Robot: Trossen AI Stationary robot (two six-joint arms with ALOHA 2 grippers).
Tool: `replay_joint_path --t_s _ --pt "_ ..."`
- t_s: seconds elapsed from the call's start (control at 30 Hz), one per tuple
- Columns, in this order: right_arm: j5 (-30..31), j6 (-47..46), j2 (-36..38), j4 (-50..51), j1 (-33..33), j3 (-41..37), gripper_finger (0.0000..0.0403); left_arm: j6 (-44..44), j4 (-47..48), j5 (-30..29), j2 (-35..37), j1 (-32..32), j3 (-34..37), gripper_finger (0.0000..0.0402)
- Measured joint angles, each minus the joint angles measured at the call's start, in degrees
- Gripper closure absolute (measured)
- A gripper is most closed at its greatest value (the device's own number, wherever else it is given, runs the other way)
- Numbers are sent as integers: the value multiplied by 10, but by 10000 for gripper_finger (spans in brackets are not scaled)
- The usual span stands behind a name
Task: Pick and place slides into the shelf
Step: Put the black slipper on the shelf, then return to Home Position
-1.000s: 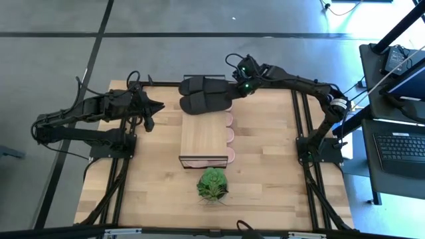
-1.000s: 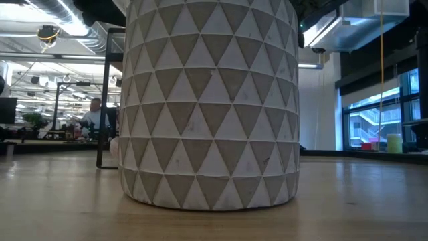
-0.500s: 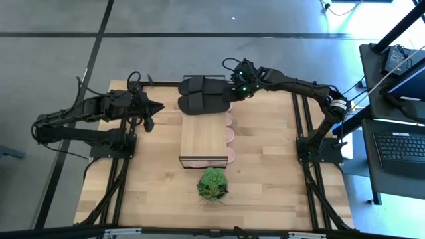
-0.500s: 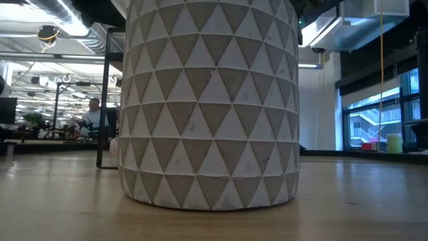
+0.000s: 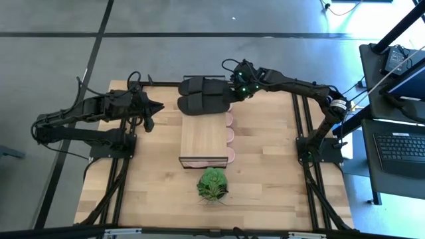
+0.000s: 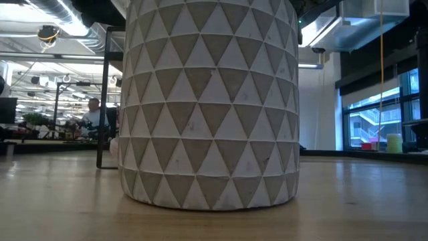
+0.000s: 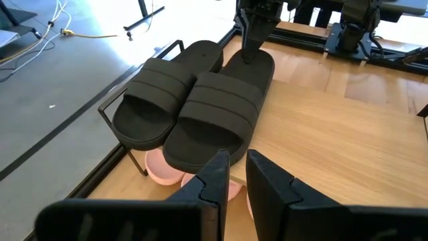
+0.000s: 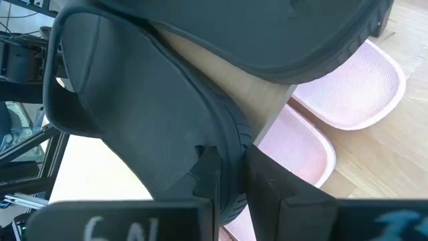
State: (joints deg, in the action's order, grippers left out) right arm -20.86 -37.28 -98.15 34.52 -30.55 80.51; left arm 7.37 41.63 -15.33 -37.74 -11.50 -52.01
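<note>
Right gripper (image 5: pixel 234 91) has shifted slightly inward along the far end of the shelf (image 5: pixel 204 138) since the earlier frame, the black slide moving with it; nothing else on the table has changed.

Nearest the camera side, the potted plant (image 5: pixel 212 184) stands just beside the shelf's near end. Pale pink slides (image 5: pixel 229 138) sit in the lower tier, their heels showing along the shelf's right edge.

At the far end, two black slides (image 5: pixel 202 95) lie side by side on the plank top, overhanging it. The right wrist view shows the right gripper's fingers (image 8: pixel 208 171) clamped on the heel rim of the nearer black slide (image 8: pixel 147 127).

Left gripper (image 5: pixel 147 114) waits to the left of the shelf, its fingers near together and holding nothing.

Judgement: the step in hand is seating this last black slide. To do it well, settle the sole flat and parallel to its partner, well onto the plank, before letting go; release gently and withdraw straight back, so the heel is not dragged off the edge
</note>
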Motion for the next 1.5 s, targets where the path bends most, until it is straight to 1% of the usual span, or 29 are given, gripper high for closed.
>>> replay_joint_path --t_s 0.17,0.27,0.37,0.6,0.73,0.93,1.1,1.2,1.3,1.43,1.5 --pt "-1 -5 0 1 0 0 350 0 0 0 0 0 0 356" --pt "-2 -7 0 1 0 0 338 0 0 0 0 0 0 356" --pt "-2 0 0 3 0 -1 314 0 0 0 0 0 0 356" --pt "3 -2 0 3 0 -1 244 0 0 0 0 0 0 356" --pt "3 -2 0 3 0 -1 221 0 0 0 0 0 0 356" --pt "15 2 5 6 -1 -1 215 1 2 0 0 0 0 356" --pt "31 17 23 36 -4 -1 215 2 4 0 0 0 0 356" --pt "58 28 41 75 -8 -1 215 2 8 0 0 0 0 356" --pt "101 34 67 109 -11 -1 215 2 14 0 0 0 0 356" --pt "122 107 111 129 -9 -1 215 -2 14 -8 2 0 0 356" --pt "153 161 137 127 6 -2 215 -2 14 -23 14 0 0 356"
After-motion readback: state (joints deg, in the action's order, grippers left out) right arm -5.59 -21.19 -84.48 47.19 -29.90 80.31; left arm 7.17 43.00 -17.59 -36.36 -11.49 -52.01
